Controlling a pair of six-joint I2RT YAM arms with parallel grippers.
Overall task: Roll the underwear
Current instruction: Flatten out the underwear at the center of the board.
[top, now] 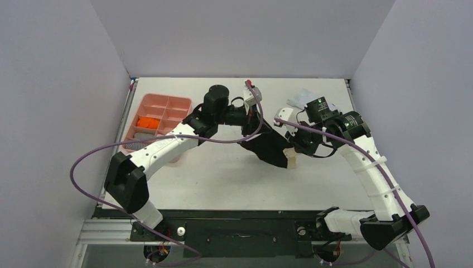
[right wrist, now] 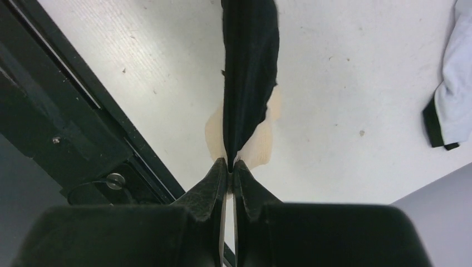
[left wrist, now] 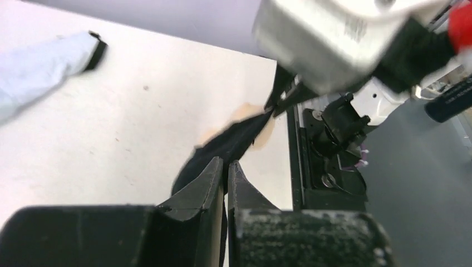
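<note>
The left gripper (left wrist: 225,164) and right gripper (right wrist: 230,164) each pinch the black underwear (top: 270,148), held between them over the bench (top: 223,178) centre. The orange underwear (top: 148,121) lies in the pink tray (top: 167,100), far left

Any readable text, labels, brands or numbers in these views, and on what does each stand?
No text can be read in any view.
Blurred, unreadable: the printed label on the silver housing, left wrist view.
Too small to read: the small white print on the right arm, top view.
</note>
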